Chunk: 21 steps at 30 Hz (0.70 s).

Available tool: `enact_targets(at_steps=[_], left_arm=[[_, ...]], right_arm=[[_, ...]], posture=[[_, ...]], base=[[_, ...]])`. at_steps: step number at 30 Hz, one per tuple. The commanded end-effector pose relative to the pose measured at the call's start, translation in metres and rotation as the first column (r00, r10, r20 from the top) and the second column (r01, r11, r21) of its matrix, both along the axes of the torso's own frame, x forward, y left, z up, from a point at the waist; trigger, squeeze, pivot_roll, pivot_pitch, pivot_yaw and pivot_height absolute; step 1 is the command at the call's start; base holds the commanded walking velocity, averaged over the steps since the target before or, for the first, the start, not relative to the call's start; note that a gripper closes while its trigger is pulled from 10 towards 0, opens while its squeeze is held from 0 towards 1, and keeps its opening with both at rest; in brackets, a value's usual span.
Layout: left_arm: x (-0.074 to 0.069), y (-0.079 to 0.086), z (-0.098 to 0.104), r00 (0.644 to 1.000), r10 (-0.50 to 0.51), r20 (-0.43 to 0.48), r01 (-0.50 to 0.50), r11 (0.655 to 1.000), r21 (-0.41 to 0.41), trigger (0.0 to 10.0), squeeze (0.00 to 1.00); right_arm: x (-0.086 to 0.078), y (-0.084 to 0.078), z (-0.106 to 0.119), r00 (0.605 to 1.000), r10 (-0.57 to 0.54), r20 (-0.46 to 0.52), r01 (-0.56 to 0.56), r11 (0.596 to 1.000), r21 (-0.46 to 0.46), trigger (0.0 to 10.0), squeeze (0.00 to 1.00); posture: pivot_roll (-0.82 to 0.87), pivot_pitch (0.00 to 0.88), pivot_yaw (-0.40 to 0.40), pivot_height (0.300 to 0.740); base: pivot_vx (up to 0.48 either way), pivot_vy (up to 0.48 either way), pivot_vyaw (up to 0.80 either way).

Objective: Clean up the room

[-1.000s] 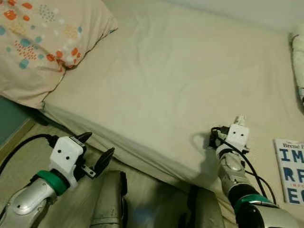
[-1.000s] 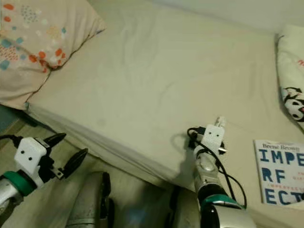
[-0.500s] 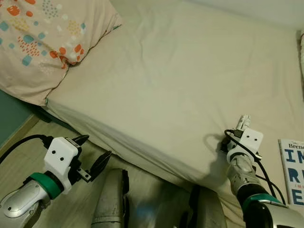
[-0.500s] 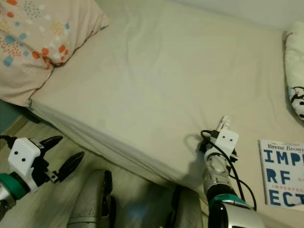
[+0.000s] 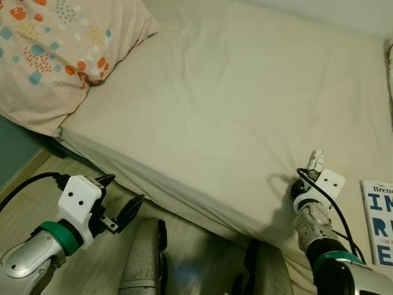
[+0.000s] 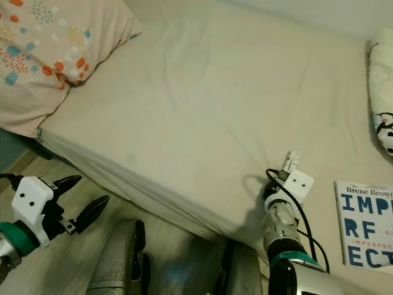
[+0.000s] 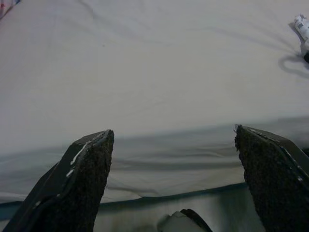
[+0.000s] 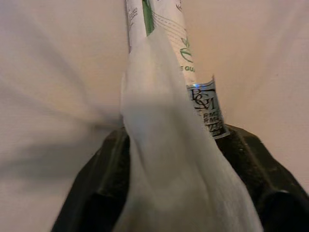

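The wide bed with a plain cream fitted sheet (image 5: 227,92) offers a broad bare stretch of mattress between the patterned pillow with orange and teal dots (image 5: 52,52) at its left corner and the white paperback book with big blue lettering (image 6: 365,224) lying near the right edge. The mattress's near edge runs diagonally from below the pillow down toward the right arm, with a strip of pale wooden floor (image 5: 24,184) beside it. The right gripper (image 8: 169,159) hangs just over that near edge, its black fingers open around a white tube with green print and a silver band (image 8: 190,63), partly wrapped in pale tissue, tip pointing out over the sheet. The left gripper (image 5: 116,200) hovers high over the floor beside the mattress, its fingers spread wide with nothing between them. Compared with half a second ago, the right gripper has edged slightly to the right, nearer the book, while the left has hardly moved.
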<state>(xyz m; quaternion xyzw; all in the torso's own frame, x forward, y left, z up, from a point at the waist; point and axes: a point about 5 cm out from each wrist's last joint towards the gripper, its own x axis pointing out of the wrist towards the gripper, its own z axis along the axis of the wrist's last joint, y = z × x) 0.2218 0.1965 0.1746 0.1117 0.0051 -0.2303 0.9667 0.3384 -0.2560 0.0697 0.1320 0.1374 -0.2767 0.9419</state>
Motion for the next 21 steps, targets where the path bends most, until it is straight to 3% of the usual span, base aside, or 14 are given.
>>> enact_targets(at_steps=[1,13,21], left_arm=[[-0.002,0.002,-0.007,0.999,0.007,-0.042,-0.007,1.0,0.002,10.0,0.0],[0.004,0.001,-0.01,0.999,0.023,-0.041,-0.024,1.0,-0.009,10.0,0.0],[0.016,0.001,-0.02,0.997,0.061,-0.046,-0.062,0.998,-0.028,10.0,0.0]], right_arm=[[-0.013,0.004,-0.023,0.996,-0.007,-0.094,0.012,0.998,0.054,0.0,0.0],[-0.01,0.004,-0.018,0.997,0.004,-0.073,0.001,0.998,0.065,0.0,0.0],[-0.005,0.008,-0.014,0.998,0.021,-0.055,-0.017,0.998,0.068,0.0,0.0]], posture=[[0.4,0.272,0.077,0.585],[0.39,0.245,0.058,0.585],[0.34,0.198,0.029,0.585]], base=[[0.0,0.0,0.0],[0.0,0.0,0.0],[0.0,0.0,0.0]])
